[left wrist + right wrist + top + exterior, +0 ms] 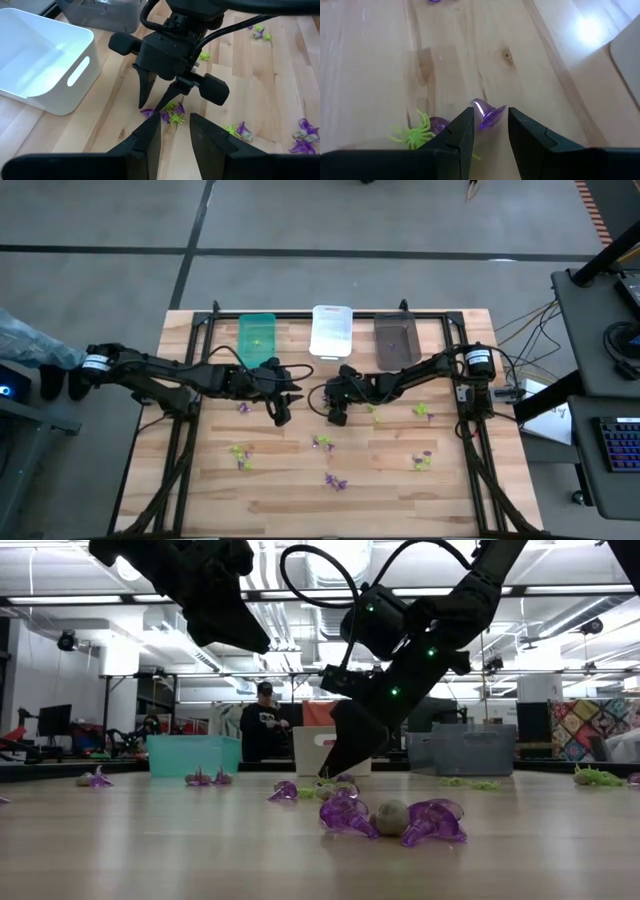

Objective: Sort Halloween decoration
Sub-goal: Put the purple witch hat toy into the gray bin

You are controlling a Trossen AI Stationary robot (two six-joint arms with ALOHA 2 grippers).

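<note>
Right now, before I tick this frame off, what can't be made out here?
- Dark grey bin, high view: contents too small to identify.
- Purple trinket, right wrist view: between the right gripper jaws, contact unclear.
- Left gripper, low view: tips hidden by the arm's body.
- Person, low view: distant, hands hidden behind the bins.

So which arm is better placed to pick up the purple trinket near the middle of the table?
Probably the right. The right gripper has its open fingers either side of the purple trinket, low over the table. The left gripper hangs higher and off to the side, holding nothing.
</note>
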